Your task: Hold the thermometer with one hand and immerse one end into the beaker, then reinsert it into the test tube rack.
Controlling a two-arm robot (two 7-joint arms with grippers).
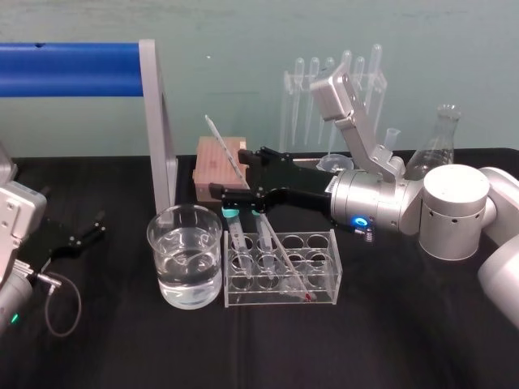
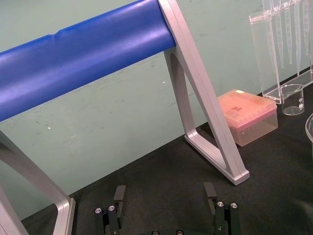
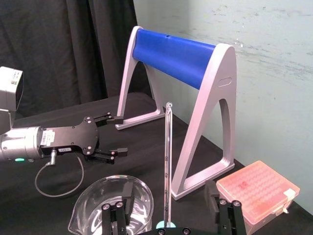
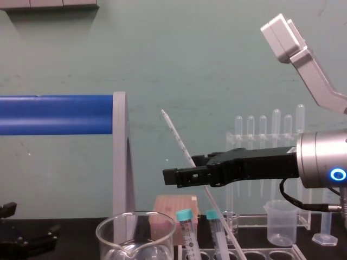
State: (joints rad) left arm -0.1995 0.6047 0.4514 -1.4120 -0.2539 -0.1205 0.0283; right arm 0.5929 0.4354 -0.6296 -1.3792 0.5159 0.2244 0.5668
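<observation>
The right hand (image 1: 229,172) hung wide open astride the thermometer (image 1: 220,144) leaning in the test tube rack (image 1: 324,239) beside the beaker (image 1: 162,243), mid tabletop (image 1: 365,340) (light, slick, brittle glass, surely wanting a gentle mid-stem pinch), left gripper (image 1: 91,229) open, parked by its left edge.

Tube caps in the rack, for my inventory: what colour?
The caps are teal, clearest in the chest view.

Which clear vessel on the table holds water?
The wide glass beaker left of the test tube rack; the small plastic beaker and the conical flask behind look empty.
</observation>
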